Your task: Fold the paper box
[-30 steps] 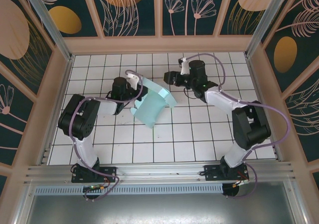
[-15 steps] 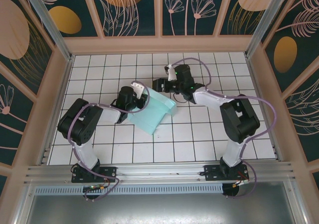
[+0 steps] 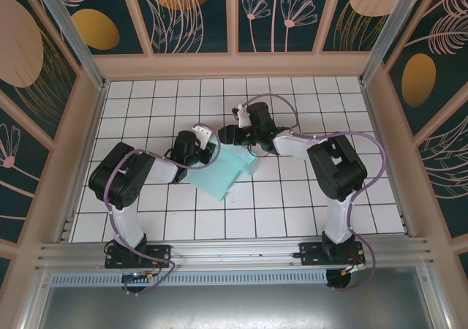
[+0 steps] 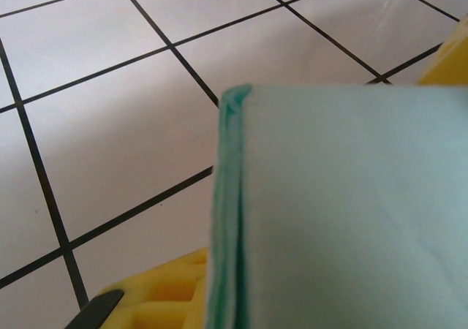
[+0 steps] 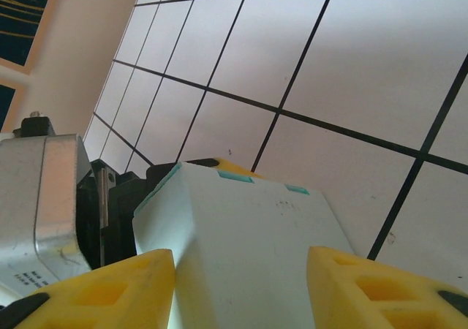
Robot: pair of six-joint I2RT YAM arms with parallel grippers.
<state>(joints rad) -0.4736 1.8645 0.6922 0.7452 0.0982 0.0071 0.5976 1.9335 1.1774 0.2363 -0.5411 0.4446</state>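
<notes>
The right tool has reached the paper box, which now lies flatter.

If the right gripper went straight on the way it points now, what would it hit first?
The paper box: it sits just ahead, between the open fingers of the right gripper. Behind it probably comes the left gripper, though depth is unclear.

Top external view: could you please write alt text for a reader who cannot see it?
A pale turquoise paper box, partly folded, lies on a white tiled table between two black robot arms. The left arm and the right arm both bend inward, their jaws meeting the box at its far edge.
</notes>
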